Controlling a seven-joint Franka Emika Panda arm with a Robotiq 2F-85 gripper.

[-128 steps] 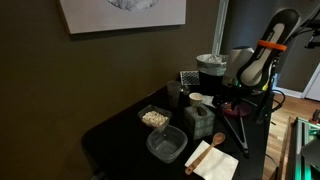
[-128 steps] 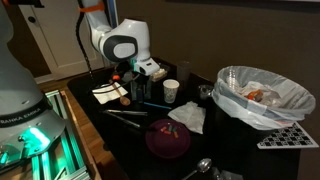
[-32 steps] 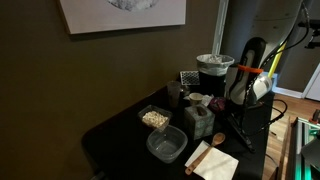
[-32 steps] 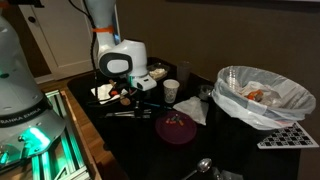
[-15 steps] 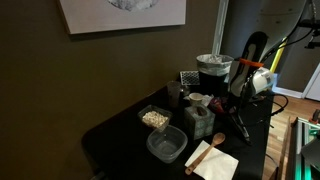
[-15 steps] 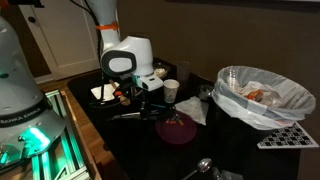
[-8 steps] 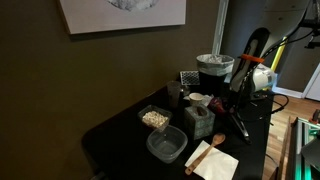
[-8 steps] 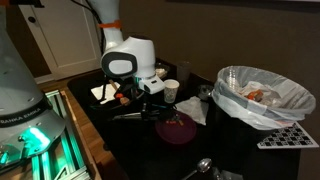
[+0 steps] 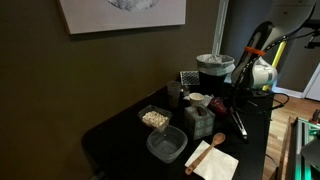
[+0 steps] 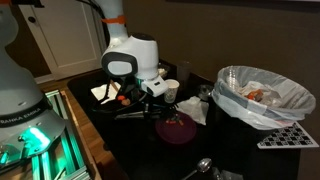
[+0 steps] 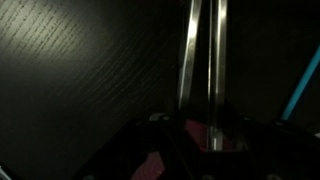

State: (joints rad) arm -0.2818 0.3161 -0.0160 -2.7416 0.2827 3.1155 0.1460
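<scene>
Tool (image 10: pixel 148 97) hovers seemingly above 1 tongs (image 10: pixel 130 115); 1 maroon bowl (image 10: pixel 175 132), 1 paper cup (image 10: pixel 171 89) near; opening can't tell.

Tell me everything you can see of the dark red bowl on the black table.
The bowl is round, dark red and smooth, plastic by its look, standing upright on the black table. It shows in an exterior view. A crumpled white napkin lies behind it, a paper cup further back. The gripper hangs close beside its rim; whether they touch cannot be told. Its inside holds small coloured pieces.
</scene>
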